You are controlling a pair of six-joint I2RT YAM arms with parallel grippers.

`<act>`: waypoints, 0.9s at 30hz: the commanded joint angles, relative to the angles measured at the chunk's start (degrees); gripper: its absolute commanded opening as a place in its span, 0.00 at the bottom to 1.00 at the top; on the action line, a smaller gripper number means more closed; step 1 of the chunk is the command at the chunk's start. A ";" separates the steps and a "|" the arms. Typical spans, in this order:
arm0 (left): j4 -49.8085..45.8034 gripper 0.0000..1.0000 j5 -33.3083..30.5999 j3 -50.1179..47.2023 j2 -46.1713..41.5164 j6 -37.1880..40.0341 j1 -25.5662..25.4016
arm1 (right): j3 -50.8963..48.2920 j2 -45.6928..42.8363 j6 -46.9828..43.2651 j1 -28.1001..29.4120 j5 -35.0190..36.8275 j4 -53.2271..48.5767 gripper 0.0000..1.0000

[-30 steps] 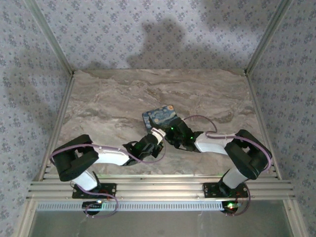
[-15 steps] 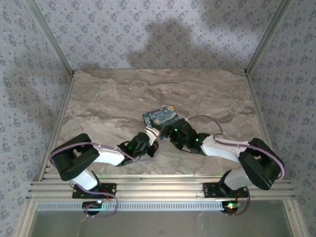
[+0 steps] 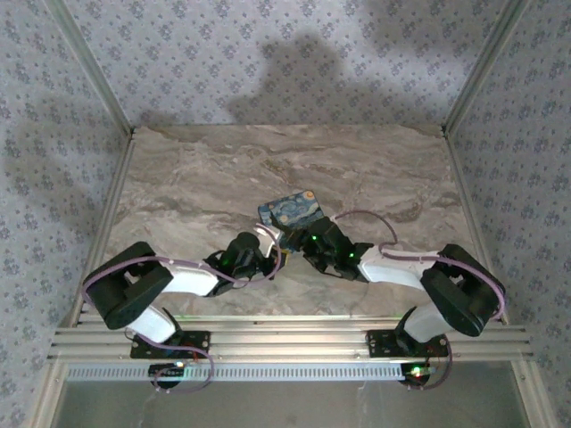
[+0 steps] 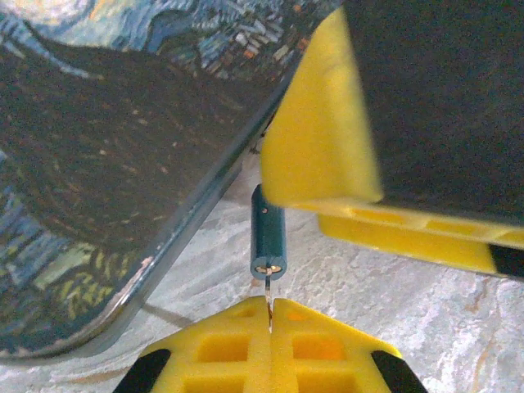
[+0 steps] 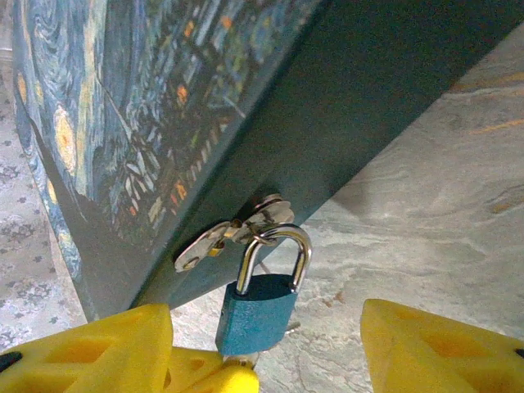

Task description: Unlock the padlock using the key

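Note:
The tiny dark-blue padlock (image 5: 257, 312) hangs by its silver shackle from the hasp (image 5: 237, 231) on the front of the starry-night tin (image 5: 147, 106). In the left wrist view it shows edge-on, padlock (image 4: 268, 229), with its keyhole facing me. My left gripper (image 4: 270, 304) is shut on the thin pale key (image 4: 268, 288), whose tip is at or in that keyhole. My right gripper (image 5: 266, 318) stands open, its yellow fingers (image 5: 434, 348) either side of the padlock without touching it. From above, the left gripper (image 3: 273, 243) and right gripper (image 3: 300, 242) meet at the tin's near edge.
The tin (image 3: 290, 209) lies mid-table on the marble top (image 3: 196, 187), tilted. The right gripper's finger (image 4: 323, 123) sits close beside the padlock in the left wrist view. Patterned walls and metal posts (image 3: 89, 62) bound the table.
My left wrist has turned somewhat but hardly moved from its place. The right arm's elbow shifted outward while its gripper stayed at the padlock.

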 commanded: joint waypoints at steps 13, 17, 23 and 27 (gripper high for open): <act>7.42 0.00 6.25 0.59 -0.44 -7.75 0.25 | -1.47 3.67 5.46 0.96 -1.66 7.29 0.58; 11.60 0.00 7.11 0.05 1.66 -10.20 0.27 | -1.67 3.71 6.39 1.05 -2.11 8.06 0.55; 14.41 0.00 8.01 -0.10 4.01 -12.10 0.27 | -2.29 3.34 7.61 1.17 -1.88 8.11 0.44; 12.68 0.00 7.78 -0.06 3.56 -11.04 0.13 | -1.56 1.83 6.60 1.28 -0.96 3.41 0.28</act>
